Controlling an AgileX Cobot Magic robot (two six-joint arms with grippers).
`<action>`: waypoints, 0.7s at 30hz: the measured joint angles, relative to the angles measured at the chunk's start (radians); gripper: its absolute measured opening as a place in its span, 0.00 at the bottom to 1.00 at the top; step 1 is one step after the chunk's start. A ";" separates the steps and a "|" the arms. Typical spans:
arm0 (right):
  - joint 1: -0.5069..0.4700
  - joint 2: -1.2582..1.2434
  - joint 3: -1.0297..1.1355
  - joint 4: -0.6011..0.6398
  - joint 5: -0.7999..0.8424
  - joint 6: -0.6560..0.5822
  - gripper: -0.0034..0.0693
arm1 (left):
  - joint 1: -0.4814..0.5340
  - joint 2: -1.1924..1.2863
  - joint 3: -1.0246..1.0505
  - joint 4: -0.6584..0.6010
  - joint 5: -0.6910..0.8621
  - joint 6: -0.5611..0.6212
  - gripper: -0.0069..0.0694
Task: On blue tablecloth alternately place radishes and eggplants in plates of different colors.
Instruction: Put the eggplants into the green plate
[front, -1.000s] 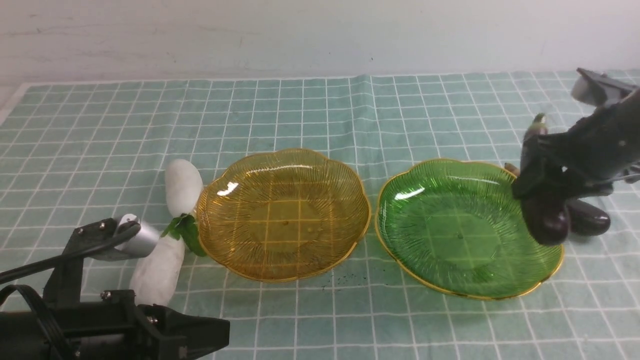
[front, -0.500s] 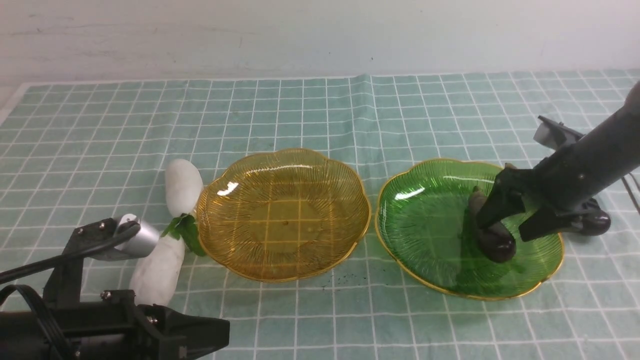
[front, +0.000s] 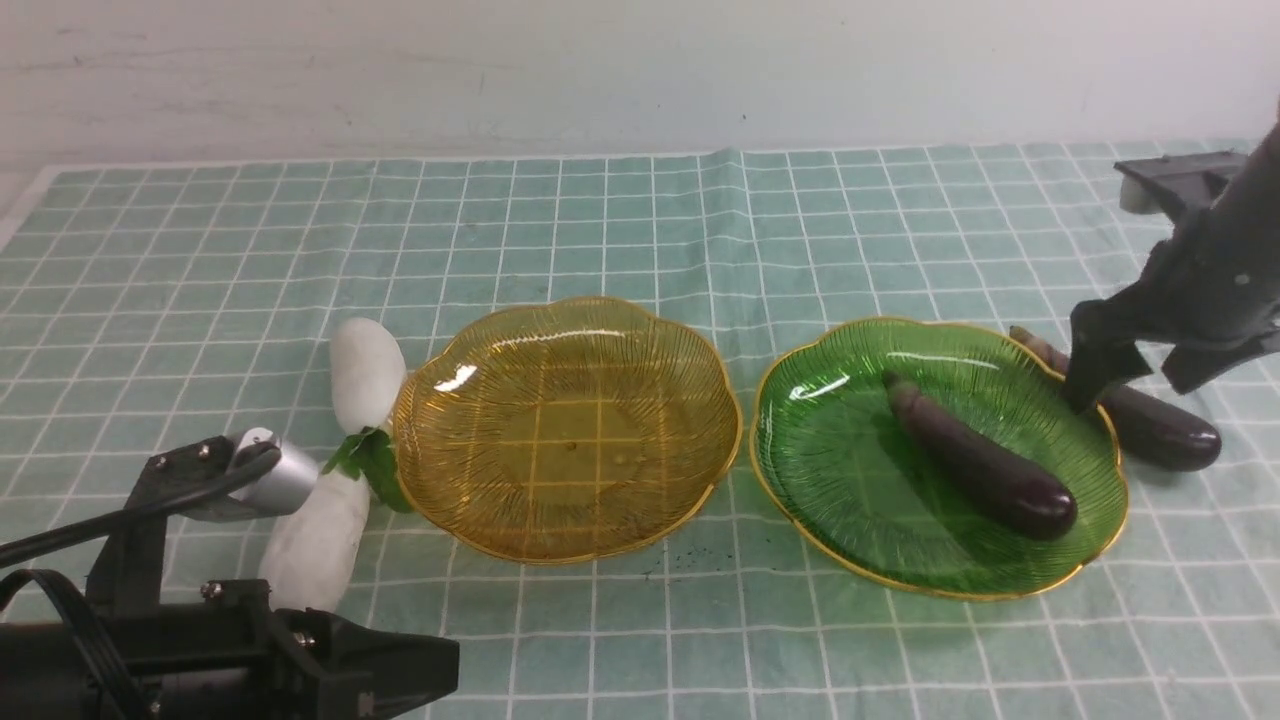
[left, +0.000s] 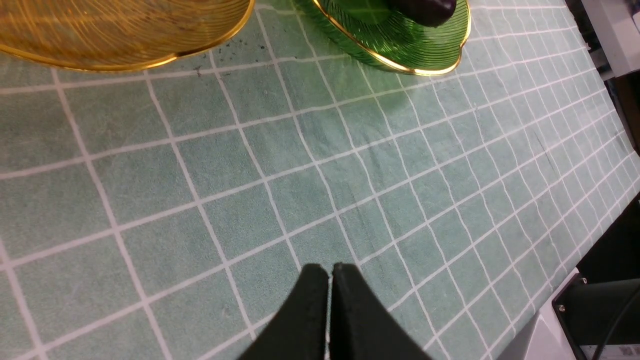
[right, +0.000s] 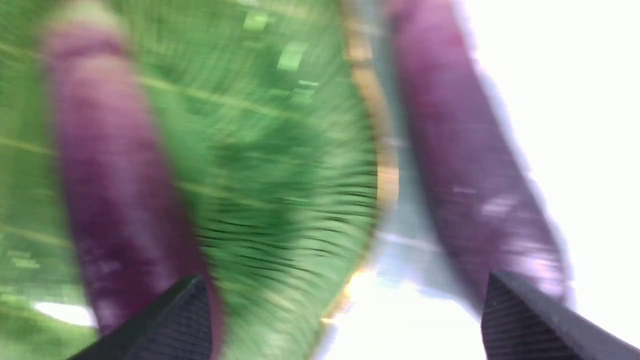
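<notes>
1. Blue tablecloth (front: 600, 220): one eggplant (front: 980, 465) lies inside the green plate (front: 800, 360).
2. Right gripper (front: 1130, 395) is wide open, empty; left gripper (left: 330, 270) closed, empty.
3. Lift straight up, clear of the rim.

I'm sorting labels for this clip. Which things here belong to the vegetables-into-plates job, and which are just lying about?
Part of the job:
blue tablecloth
amber plate
green plate
eggplant in the green plate
eggplant on the cloth, beside that plate
far radish and near radish, left of the amber plate

Just lying about:
dark specks on the cloth
white wall behind
</notes>
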 joint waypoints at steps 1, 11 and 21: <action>0.000 0.005 0.000 -0.046 -0.010 0.000 0.98 | 0.000 0.000 0.000 0.000 0.000 0.000 0.08; 0.000 0.131 -0.007 -0.167 -0.068 0.007 0.93 | 0.000 0.000 0.000 0.000 0.000 0.000 0.08; 0.000 0.185 -0.027 -0.157 -0.038 0.083 0.79 | 0.000 0.000 0.000 0.000 0.000 0.000 0.08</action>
